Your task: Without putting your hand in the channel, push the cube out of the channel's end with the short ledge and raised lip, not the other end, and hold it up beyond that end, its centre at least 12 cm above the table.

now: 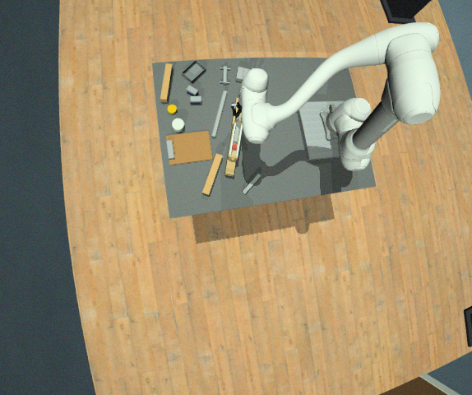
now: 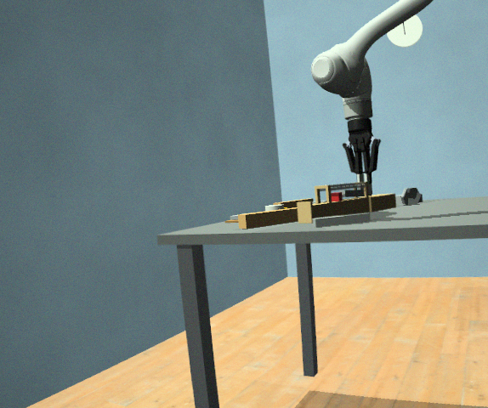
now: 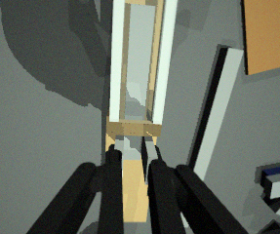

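Observation:
The wooden channel (image 1: 230, 159) (image 2: 345, 206) (image 3: 132, 129) with clear side walls lies lengthwise on the grey table (image 1: 279, 187) (image 2: 433, 219). The red cube (image 1: 234, 146) (image 2: 335, 196) sits inside it, towards the end with the wooden frame. My gripper (image 1: 237, 109) (image 2: 364, 178) (image 3: 132, 136) stands upright over the channel's far end, outside the walls. It is shut on a thin grey stick (image 3: 140, 73) that reaches along the channel towards the cube. The cube is hidden in the wrist view.
A long grey bar (image 1: 219, 113) (image 3: 218, 107) lies beside the channel, with a tan board (image 1: 189, 146) (image 3: 271, 34) beyond it. Two tan planks (image 1: 212, 174) (image 1: 166, 82), a yellow disc (image 1: 171, 109), a white cylinder (image 1: 178, 124), a grey tray (image 1: 193, 70) and small grey blocks (image 1: 195, 99) lie around.

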Tool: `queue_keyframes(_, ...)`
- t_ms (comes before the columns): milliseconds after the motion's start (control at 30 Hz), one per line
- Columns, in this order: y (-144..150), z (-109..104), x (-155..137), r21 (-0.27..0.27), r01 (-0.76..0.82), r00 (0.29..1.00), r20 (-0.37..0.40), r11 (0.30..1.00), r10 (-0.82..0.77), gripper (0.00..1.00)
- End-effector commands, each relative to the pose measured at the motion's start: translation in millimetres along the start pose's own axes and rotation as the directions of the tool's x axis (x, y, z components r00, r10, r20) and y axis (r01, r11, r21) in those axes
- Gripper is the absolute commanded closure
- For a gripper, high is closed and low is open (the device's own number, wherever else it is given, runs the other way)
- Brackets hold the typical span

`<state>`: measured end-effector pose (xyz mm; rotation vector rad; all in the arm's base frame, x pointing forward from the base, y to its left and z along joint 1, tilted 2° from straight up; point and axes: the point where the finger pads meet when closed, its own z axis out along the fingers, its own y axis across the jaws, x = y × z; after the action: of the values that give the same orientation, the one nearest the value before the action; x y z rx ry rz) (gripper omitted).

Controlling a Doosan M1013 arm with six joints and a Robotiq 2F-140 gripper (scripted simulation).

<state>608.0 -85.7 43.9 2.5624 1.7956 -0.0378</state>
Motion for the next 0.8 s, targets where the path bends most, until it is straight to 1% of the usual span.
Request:
queue_keyframes(0, 0.0, -0.1, 0.0, 0.000, 0.000, 1.000, 0.000, 1.000, 0.000, 1.00)
queue_keyframes(600, 0.0, -0.1, 0.0, 0.000, 0.000, 1.000, 0.000, 1.000, 0.000, 1.00)
queue_keyframes(633, 0.0, -0.1, 0.0, 0.000, 0.000, 1.000, 0.000, 1.000, 0.000, 0.77)
queue_keyframes(767, 0.0, -0.1, 0.0, 0.000, 0.000, 1.000, 0.000, 1.000, 0.000, 0.77)
